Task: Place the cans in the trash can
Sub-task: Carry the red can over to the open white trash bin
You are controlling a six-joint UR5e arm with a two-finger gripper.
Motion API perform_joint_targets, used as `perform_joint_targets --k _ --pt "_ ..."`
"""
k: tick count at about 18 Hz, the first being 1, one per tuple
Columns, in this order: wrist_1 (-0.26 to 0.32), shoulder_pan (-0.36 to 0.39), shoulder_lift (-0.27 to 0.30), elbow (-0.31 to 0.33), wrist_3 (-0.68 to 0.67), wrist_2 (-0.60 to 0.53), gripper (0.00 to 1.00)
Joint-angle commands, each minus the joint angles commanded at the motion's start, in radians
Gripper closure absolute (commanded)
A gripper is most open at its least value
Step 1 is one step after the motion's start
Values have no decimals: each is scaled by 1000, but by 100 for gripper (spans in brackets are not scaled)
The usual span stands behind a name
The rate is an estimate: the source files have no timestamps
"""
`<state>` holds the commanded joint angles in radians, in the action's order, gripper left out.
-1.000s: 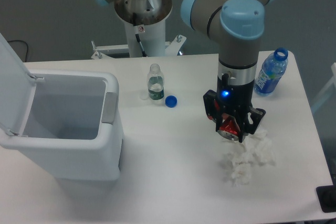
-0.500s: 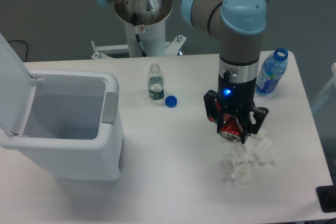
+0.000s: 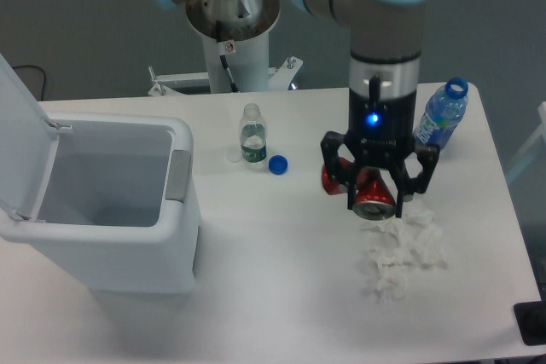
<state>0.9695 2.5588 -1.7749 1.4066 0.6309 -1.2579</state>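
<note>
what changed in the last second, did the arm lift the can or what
The tool has risen with the red can clamped between its fingers, so the can now sits higher in the picture and more of its body shows. Nothing was let go. The open trash can, the small clear bottle, the blue cap, the blue-label bottle and the crumpled tissue stayed put.

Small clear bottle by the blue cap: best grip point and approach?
Judging by its pose, take the small clear bottle from above, pincer fingers straddling the body just under the neck. It stands upright and uncapped, with the blue cap lying close at its right, so closing front to back looks safest.
</note>
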Motion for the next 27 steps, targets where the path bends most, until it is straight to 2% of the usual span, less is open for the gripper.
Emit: perform_joint_targets --k 8,12,18,27 --pt "-8 -149 45 5 -172 32 36" --pt "-6 -170 71 8 -183 64 36" --pt "-8 -233 121 86 -192 77 36" --pt "-9 -302 111 101 -188 77 36"
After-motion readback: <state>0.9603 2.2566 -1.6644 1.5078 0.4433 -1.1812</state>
